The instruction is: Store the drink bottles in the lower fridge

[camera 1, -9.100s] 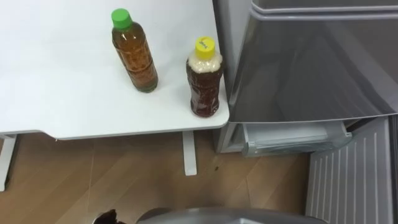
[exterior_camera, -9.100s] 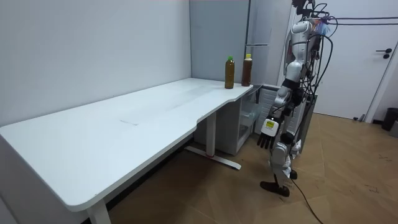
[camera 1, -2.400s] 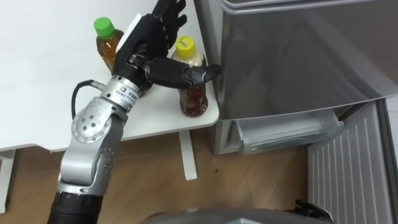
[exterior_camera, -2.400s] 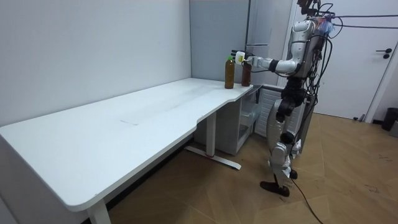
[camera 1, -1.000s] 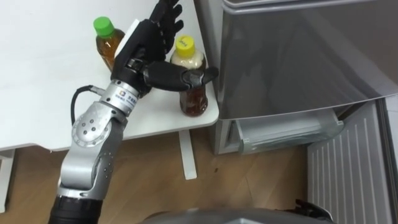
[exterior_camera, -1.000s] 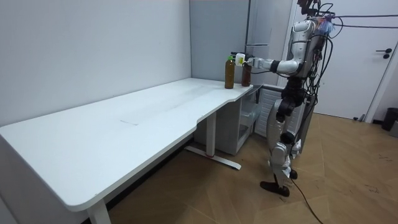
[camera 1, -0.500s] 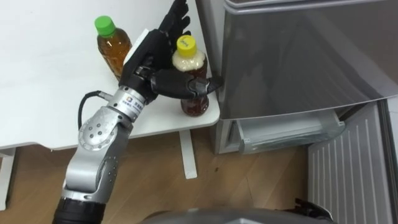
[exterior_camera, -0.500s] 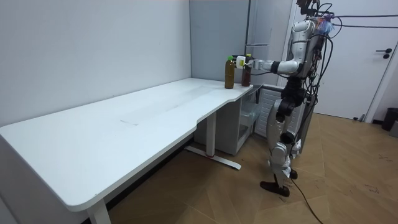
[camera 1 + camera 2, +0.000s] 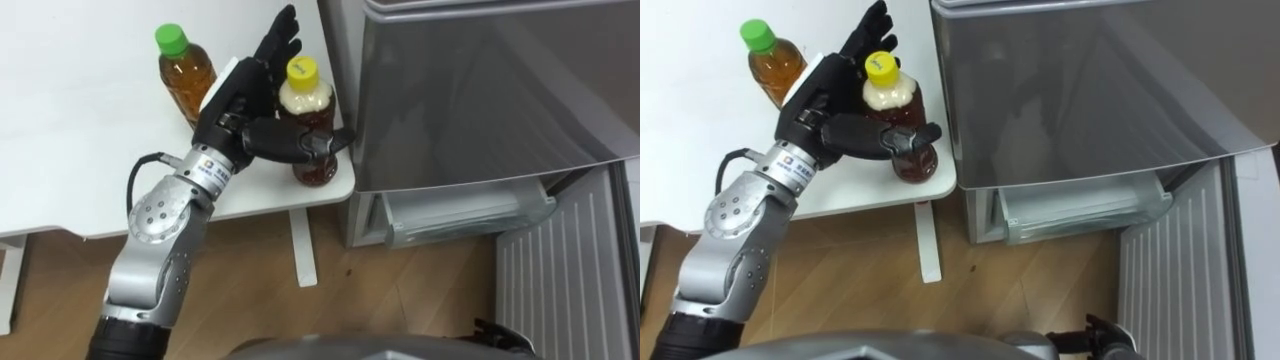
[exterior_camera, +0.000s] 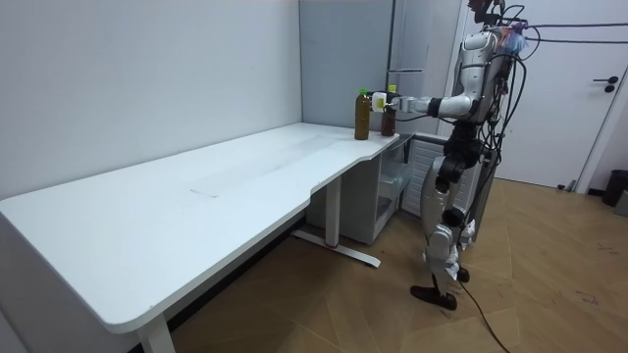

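Left hand (image 9: 240,105) up against the yellow-capped bottle (image 9: 316,168), no real grip on it

The 2 drinks stand on the white table (image 9: 80,150) corner, right beside the fridge (image 9: 480,90), green-capped bottle (image 9: 186,75) further left. The hand's fingers are straight behind the yellow-capped one, thumb lying across its front. Right hand (image 9: 1095,335) peeks in low, can't tell its state.

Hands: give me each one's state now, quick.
Left hand: open, straight fingers beside the yellow-capped bottle, thumb across its front.
Right hand: cannot be told.
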Robot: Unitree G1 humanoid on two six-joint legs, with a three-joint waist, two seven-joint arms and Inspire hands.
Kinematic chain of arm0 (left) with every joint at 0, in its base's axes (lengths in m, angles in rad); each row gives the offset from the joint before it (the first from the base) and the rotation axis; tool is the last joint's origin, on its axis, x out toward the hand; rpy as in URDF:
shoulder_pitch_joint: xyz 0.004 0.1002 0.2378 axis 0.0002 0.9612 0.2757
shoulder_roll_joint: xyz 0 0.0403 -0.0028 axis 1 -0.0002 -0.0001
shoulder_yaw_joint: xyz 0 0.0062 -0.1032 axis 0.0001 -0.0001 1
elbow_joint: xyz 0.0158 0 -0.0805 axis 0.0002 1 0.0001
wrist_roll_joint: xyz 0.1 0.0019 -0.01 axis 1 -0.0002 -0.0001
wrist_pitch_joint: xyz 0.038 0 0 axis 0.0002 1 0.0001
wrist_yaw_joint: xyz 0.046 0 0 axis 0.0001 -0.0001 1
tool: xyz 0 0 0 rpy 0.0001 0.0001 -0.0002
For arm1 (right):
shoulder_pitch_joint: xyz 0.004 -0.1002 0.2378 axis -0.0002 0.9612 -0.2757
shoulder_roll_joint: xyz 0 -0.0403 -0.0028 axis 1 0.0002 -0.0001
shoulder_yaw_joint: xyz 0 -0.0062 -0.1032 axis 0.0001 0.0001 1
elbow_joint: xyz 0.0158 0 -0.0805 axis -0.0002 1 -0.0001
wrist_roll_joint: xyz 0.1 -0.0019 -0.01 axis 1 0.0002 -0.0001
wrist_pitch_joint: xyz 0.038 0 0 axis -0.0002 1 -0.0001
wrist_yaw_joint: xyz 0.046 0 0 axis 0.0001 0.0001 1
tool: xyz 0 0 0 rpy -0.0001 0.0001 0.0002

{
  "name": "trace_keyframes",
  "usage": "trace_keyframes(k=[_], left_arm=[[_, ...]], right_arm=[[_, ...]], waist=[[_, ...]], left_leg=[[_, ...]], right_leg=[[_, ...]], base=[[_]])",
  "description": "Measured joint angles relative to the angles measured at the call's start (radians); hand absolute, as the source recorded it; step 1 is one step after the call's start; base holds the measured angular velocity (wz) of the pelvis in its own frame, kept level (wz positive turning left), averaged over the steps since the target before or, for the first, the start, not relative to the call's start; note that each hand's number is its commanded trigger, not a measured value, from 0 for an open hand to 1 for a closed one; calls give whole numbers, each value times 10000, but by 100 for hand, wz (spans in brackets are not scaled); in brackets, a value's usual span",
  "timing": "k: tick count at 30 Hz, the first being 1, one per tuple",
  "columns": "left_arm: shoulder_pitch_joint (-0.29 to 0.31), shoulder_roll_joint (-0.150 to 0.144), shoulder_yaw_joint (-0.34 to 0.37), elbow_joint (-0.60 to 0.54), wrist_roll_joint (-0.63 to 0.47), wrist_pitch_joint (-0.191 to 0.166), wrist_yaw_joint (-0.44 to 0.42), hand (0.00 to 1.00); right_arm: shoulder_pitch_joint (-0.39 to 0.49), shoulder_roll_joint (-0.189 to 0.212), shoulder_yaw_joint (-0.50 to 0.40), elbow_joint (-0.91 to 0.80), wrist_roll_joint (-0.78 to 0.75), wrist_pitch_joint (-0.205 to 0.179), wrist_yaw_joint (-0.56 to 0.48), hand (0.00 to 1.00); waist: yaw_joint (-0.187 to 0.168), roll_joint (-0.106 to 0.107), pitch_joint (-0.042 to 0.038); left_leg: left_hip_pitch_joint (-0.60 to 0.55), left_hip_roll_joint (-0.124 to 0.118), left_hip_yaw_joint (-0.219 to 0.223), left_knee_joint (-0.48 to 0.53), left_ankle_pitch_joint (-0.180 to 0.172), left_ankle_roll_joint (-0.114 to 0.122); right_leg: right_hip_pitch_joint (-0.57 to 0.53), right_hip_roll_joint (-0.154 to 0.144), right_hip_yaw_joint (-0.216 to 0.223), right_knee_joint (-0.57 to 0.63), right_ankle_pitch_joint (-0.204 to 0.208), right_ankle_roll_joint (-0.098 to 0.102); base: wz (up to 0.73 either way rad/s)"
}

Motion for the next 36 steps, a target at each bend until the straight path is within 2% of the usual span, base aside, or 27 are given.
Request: trace_keyframes(k=[2,5,26,36], left_arm=[[0,0,0,5,0,0,12,79],[0,2,1,4,0,0,15,100],[9,61,-18,396,79,90,44,100],[7,70,-32,326,115,89,49,100]], right_arm=[[-3,0,1,0,0,-1,0,0],[-4,0,0,0,3,-1,1,0],[-12,-18,9,3,72,0,28,0],[-133,-47,300,-12,-50,-42,64,0]], waist=[[0,-7,5],[7,-10,6],[4,-5,1],[23,-23,-7]], left_leg=[[1,0,1,0,0,0],[3,0,0,1,0,0],[14,2,9,-1,0,0],[-101,3,-23,16,1,-1]], right_leg=[[0,0,-1,0,0,0],[0,0,2,0,0,0],[6,1,10,0,0,0],[-97,5,0,2,0,0]], base=[[0],[0],[0],[0]])
